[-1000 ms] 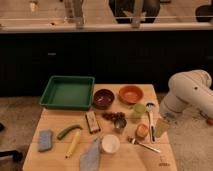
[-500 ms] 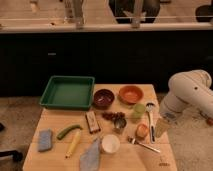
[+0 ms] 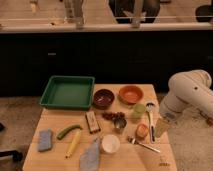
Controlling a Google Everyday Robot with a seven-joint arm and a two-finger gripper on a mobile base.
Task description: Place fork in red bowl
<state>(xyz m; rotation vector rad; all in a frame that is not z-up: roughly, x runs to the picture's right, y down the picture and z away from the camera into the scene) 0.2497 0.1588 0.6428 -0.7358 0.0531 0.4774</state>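
Observation:
The fork (image 3: 143, 145) is slim and silvery and lies flat near the table's front right, its head toward the left. The red bowl (image 3: 131, 94) is orange-red and stands empty at the table's back right. My gripper (image 3: 162, 128) hangs from the white arm (image 3: 190, 94) at the table's right edge. It points down, is open and holds nothing. It is a little above and to the right of the fork, and well in front of the bowl.
A green tray (image 3: 67, 92) and a dark maroon bowl (image 3: 103, 98) stand at the back. A pale long-handled spoon (image 3: 150, 120), green cup (image 3: 138, 110), orange fruit (image 3: 142, 130), can (image 3: 119, 124), white cup (image 3: 110, 143), banana (image 3: 73, 144), sponge (image 3: 45, 140) and cloth (image 3: 91, 155) crowd the wooden table (image 3: 55, 120).

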